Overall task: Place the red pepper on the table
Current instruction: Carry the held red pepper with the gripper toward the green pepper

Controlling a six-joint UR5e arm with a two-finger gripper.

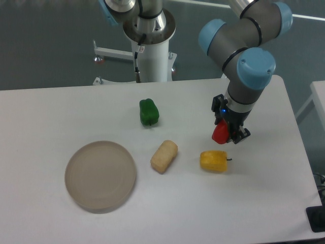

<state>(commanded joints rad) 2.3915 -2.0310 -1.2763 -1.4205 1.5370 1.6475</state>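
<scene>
The red pepper (220, 133) is small, glossy and bright red. It sits between the fingers of my gripper (227, 133) at the right side of the white table (51, 112). The gripper is shut on it and holds it above the tabletop; I cannot tell how far above. The black gripper body hides part of the pepper. The pepper hangs just behind and slightly right of the yellow pepper (213, 160).
A green pepper (149, 112) stands at the table's middle back. A beige bread roll (164, 156) lies at the centre. A round beige plate (100, 176) sits at the front left. The arm's base column (150, 48) stands behind the table.
</scene>
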